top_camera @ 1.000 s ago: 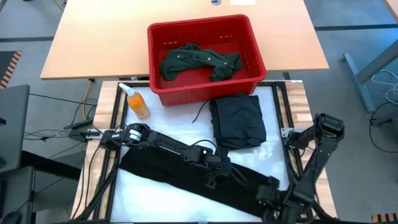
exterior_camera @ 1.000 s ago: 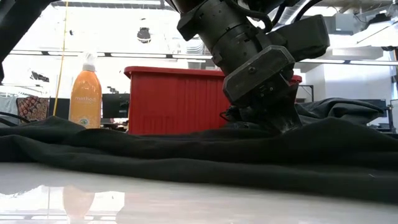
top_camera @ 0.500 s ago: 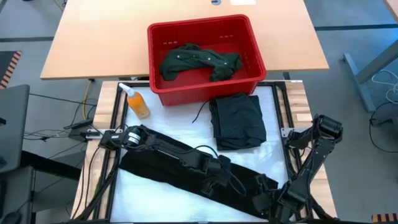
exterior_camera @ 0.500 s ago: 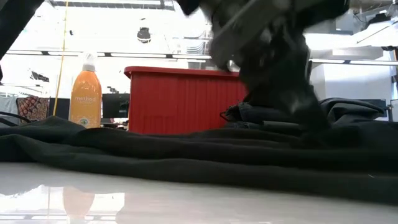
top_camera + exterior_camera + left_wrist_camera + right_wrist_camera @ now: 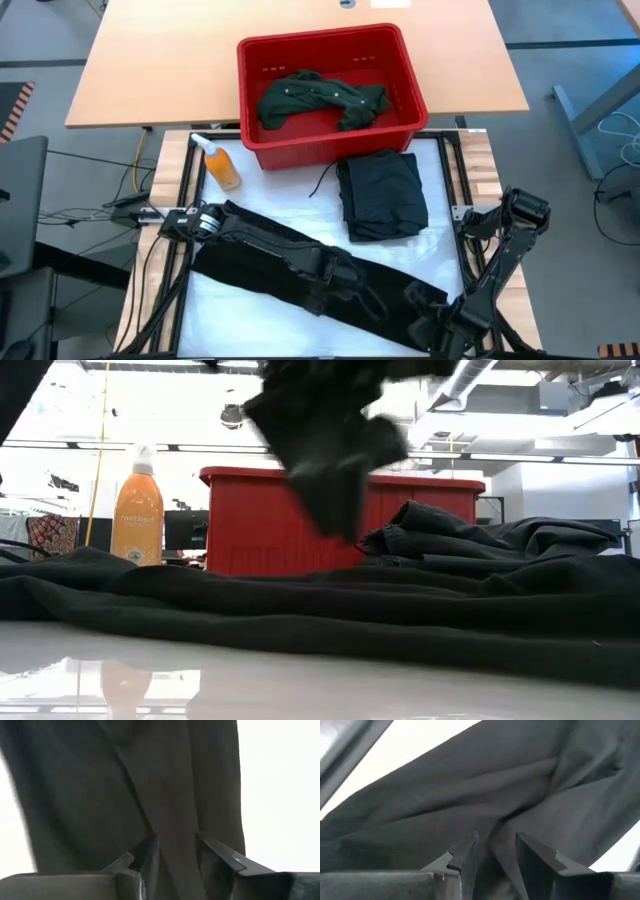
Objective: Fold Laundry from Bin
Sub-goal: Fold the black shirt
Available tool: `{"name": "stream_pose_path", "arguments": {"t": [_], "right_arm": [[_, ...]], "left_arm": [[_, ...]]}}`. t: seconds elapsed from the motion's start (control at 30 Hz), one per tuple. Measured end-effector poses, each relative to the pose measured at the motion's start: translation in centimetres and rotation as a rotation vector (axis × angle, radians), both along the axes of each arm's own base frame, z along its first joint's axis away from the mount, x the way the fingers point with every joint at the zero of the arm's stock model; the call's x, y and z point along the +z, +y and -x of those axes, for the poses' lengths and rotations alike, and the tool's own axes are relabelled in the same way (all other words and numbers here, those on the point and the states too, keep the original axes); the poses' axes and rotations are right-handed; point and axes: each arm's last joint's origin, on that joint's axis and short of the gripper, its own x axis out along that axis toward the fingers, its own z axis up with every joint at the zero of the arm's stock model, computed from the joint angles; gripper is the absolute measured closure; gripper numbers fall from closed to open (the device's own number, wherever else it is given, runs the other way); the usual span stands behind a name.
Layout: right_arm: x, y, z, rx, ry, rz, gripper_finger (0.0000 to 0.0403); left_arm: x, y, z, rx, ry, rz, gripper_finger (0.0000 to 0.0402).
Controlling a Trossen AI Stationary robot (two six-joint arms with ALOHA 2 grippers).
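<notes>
A long black garment [image 5: 260,270] lies spread in a band across the white table top, from the left side to the near right. My left gripper [image 5: 330,292] is above its middle, with its fingers apart [image 5: 175,845] over a lengthwise fold; it shows blurred and raised in the low view [image 5: 335,510]. My right gripper [image 5: 428,322] is over the garment's near right end, with its fingers apart [image 5: 495,845] over bunched folds. A dark green shirt [image 5: 320,98] lies in the red bin [image 5: 320,40]. A folded dark garment [image 5: 382,195] lies in front of the bin. My right gripper stands over the black garment's folds [image 5: 520,795] from above. I cannot tell whether its fingertips touch the cloth.
An orange bottle [image 5: 220,165] stands at the far left of the table, beside the bin. The folded dark garment also shows in the low view [image 5: 470,530], behind the black garment. Bare white table top [image 5: 230,320] lies near the front left.
My left gripper has risen off the black garment, where it stood a second ago, and gone a little toward the table's left. The garment stays lying on the table. My right gripper has stayed nearly in place.
</notes>
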Motion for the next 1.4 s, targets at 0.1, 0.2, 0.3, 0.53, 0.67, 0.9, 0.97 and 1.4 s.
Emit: {"name": "stream_pose_path", "arguments": {"t": [0.1,0.2,0.3,0.53,0.67,0.9,0.97,1.4], "right_arm": [[-1.3,0.3,-0.2,0.015,0.022,0.047,0.0244],[-2.2,0.4,-0.3,0.012,0.018,0.088,0.0245],[-2.9,0.4,-0.4,0.005,0.027,0.111,0.0249],[-4.2,0.4,-0.3,-0.021,0.056,0.163,0.0289],[-4.2,0.3,-0.4,-0.023,0.063,0.168,0.0341],[-1.9,-0.6,-0.6,-0.055,0.047,0.113,0.038],[-1.0,-0.9,-0.6,-0.068,0.041,0.075,0.0373],[3.4,-1.8,0.4,-0.171,0.111,-0.219,0.0373]], "left_arm": [[-1.6,-0.4,1.1,0.021,0.083,-0.017,0.0297],[-2.6,-0.6,1.7,0.047,0.106,-0.016,0.0313],[-2.9,-0.7,2.8,0.069,0.124,-0.016,0.033],[-2.3,0.5,7.4,0.187,0.001,0.076,0.0374],[-3.1,1.9,10.9,0.306,-0.094,0.16,0.0394],[-6.4,4.1,15.7,0.501,-0.158,0.209,0.04],[-7.2,4.5,16.6,0.539,-0.157,0.228,0.0401],[-8.2,4.7,17.1,0.548,-0.165,0.252,0.0401]]}}
